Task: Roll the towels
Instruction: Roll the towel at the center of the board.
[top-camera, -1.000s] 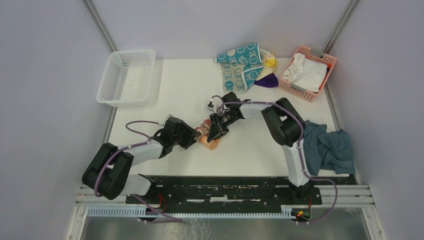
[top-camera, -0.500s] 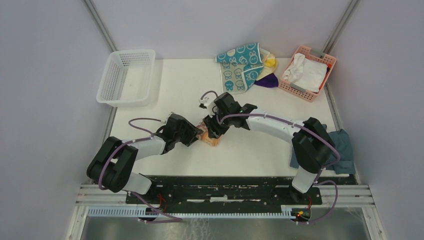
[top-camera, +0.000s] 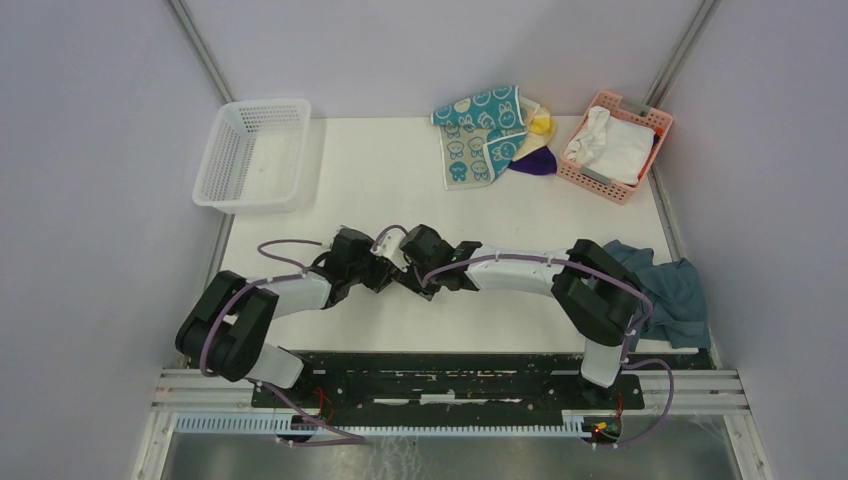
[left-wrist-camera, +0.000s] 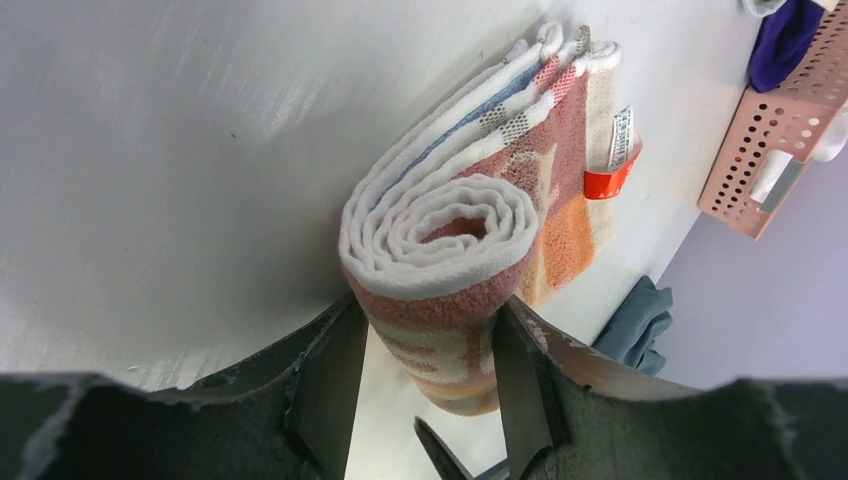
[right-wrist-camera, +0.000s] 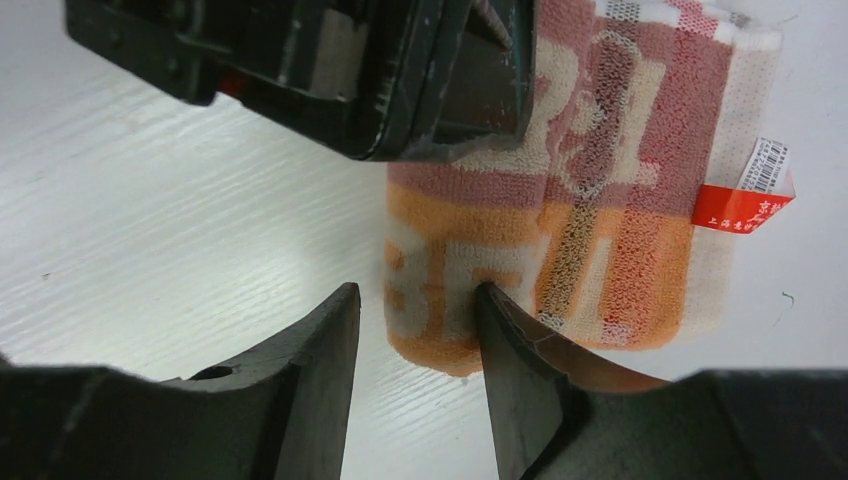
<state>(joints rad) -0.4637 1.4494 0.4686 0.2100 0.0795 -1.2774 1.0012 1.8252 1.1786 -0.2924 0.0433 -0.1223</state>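
Progress: one towel mid-roll, the rest untouched. Peach towel (left-wrist-camera: 470, 250) lies near the front middle of the worktop (top-camera: 330, 200), coiled most of the way. A short flat tail with the red tag (right-wrist-camera: 745, 205) is not yet wound in. Left tool (left-wrist-camera: 425, 340) clamps one end of the coil, jaws pressed into it. Right tool (right-wrist-camera: 415, 310) straddles the other end with a gap on one side, so released. Teal, yellow and purple towels (top-camera: 485, 130) lie heaped at the far edge, unrolled. Overhead view hides the peach towel under both tools. Left wrist view shows the spiral; right wrist view shows the tail lying flat.
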